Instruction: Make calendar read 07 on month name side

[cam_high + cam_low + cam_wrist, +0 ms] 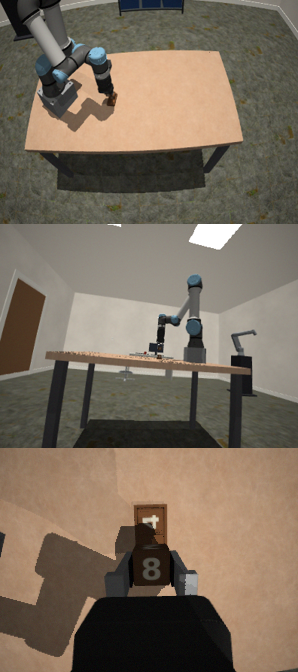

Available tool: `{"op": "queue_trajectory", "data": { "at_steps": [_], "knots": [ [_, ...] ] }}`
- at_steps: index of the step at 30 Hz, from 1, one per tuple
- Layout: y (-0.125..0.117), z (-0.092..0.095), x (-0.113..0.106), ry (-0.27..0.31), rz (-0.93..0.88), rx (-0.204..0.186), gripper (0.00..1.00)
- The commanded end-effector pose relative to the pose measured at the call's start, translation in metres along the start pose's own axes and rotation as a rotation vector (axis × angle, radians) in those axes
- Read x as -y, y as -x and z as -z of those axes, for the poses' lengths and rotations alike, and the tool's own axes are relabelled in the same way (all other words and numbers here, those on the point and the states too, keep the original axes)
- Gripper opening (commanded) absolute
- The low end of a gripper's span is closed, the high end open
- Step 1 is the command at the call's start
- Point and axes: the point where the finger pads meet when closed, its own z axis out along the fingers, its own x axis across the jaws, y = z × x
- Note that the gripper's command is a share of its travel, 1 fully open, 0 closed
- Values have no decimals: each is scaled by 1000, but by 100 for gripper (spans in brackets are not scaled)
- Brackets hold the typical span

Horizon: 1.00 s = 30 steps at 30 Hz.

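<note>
Item: gripper (151, 582), hanging near the bench's left edge, beside the arm's base (60, 101). Its fingers are pinching a dark wooden cube (150, 566), which is showing an 8 to the wrist camera.

Item: calendar piece (150, 522), lying on the table (169, 98) directly under the held cube and showing a white mark like a sideways 4. Whether it is the second cube or part of the tray, I cannot tell.

Risks, as judgement: the held cube is showing 8 on its upper face, not the side where the date is read, so setting it down as it is may or may not be giving a wrong date; lowering straight down would be risking a knock against the piece below, tipping or shoving it.

Views: only the wrist view is showing the digits and the grip. The top view is showing the position on the bench, the exterior view the gripper's height above it.
</note>
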Motion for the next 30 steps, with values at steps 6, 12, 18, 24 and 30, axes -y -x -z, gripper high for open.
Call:
{"op": "queue_trajectory", "data": {
  "at_steps": [6, 12, 18, 24, 30],
  "knots": [
    [0, -25, 0, 0, 0, 0, 60],
    [0, -35, 0, 0, 0, 0, 60],
    [0, -37, 0, 0, 0, 0, 60],
    [0, -37, 0, 0, 0, 0, 60],
    [0, -37, 0, 0, 0, 0, 60]
  ]
}}
